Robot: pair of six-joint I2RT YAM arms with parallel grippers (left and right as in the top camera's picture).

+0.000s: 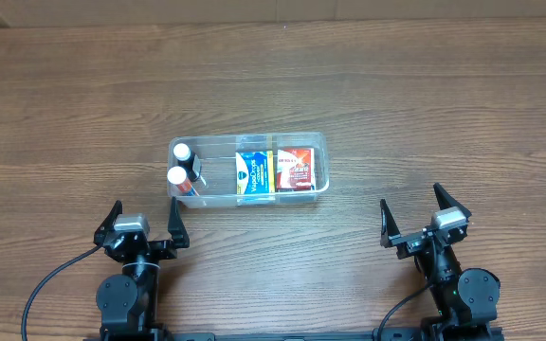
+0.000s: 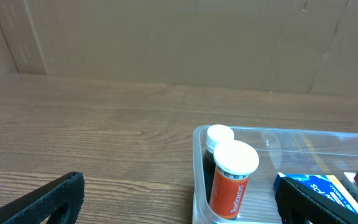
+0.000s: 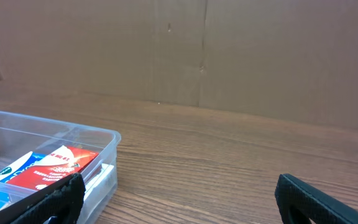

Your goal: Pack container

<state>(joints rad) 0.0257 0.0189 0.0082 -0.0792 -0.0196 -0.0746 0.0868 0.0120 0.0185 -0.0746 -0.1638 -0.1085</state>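
Note:
The clear plastic container (image 1: 320, 144) sits mid-table. Inside it, two white-capped bottles stand at the left end: an orange one (image 1: 177, 178) in front and a dark one (image 1: 183, 152) behind. A blue box (image 1: 253, 171) and a red box (image 1: 295, 169) lie at its right. My left gripper (image 1: 142, 218) is open and empty, just in front of the container's left end. My right gripper (image 1: 414, 215) is open and empty, to the container's right front. The left wrist view shows the container's rim (image 2: 278, 131), the orange bottle (image 2: 231, 180) and the blue box (image 2: 328, 190). The right wrist view shows the container's corner (image 3: 112, 138) and the red box (image 3: 55, 165).
The brown wooden table (image 1: 444, 85) spreads all round the container. A cardboard wall (image 2: 166, 37) stands behind the table's far edge.

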